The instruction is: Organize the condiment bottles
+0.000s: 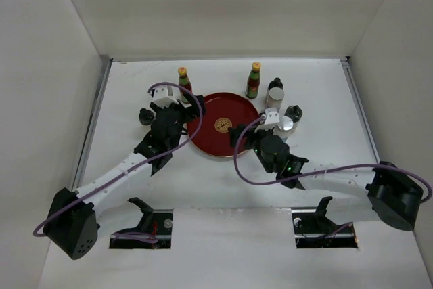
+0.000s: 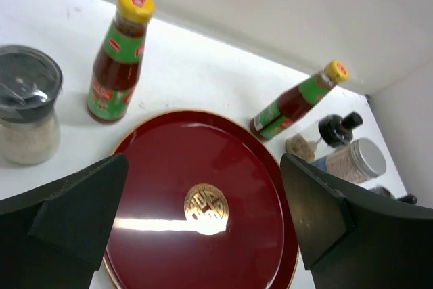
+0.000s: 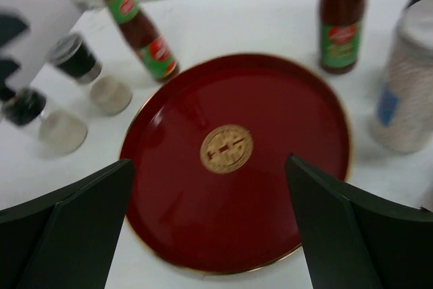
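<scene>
Top external: left hand (image 2: 210, 218) and right hand (image 3: 210, 218) gape empty beside the tray (image 1: 233, 107), condiment bottles (image 1: 253, 80) ringing its far rim on the counter (image 1: 304, 187), one jar (image 1: 145, 116) half-hidden by the left arm (image 1: 115, 177).

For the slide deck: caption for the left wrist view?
Open left gripper frames the empty tray; two sauce bottles behind it, a jar at left.

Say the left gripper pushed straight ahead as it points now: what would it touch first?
The left gripper would probably pass over the red tray and meet a sauce bottle or the wall beyond; depth is hard to judge.
</scene>
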`<state>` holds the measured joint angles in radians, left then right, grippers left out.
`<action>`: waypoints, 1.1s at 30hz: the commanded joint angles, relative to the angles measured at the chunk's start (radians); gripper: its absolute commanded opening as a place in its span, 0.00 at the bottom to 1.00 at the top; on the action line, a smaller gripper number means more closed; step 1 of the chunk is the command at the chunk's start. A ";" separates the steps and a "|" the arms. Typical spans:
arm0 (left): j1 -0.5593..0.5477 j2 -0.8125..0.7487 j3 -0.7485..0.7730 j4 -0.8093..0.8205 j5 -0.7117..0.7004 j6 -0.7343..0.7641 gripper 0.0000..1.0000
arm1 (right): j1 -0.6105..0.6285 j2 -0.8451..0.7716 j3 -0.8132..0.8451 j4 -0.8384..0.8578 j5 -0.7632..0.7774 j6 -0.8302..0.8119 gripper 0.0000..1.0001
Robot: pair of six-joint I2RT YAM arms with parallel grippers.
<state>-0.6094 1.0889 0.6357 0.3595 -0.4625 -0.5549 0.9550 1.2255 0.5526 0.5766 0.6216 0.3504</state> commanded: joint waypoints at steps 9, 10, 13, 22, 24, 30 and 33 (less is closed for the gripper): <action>0.062 0.006 0.102 -0.011 -0.122 0.127 1.00 | 0.087 0.094 0.000 0.127 -0.108 0.002 1.00; 0.076 0.023 0.122 -0.013 -0.120 0.139 1.00 | 0.081 0.089 -0.008 0.132 -0.124 0.007 1.00; 0.096 0.068 0.182 -0.013 -0.123 0.159 1.00 | 0.044 0.057 -0.040 0.150 -0.190 0.028 0.76; 0.179 0.348 0.479 -0.092 -0.077 0.214 0.62 | -0.043 0.058 -0.052 0.112 -0.290 0.125 0.31; 0.188 0.425 0.562 -0.166 -0.073 0.225 0.64 | -0.052 0.066 -0.057 0.120 -0.306 0.142 0.45; 0.211 0.581 0.688 -0.243 -0.077 0.236 0.70 | -0.074 0.081 -0.059 0.124 -0.350 0.157 0.71; 0.222 0.621 0.717 -0.243 -0.079 0.233 0.69 | -0.074 0.091 -0.054 0.126 -0.359 0.159 0.73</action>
<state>-0.4030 1.7084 1.2823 0.1345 -0.5404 -0.3393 0.8890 1.3075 0.4934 0.6567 0.2966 0.4911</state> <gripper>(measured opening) 0.693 0.722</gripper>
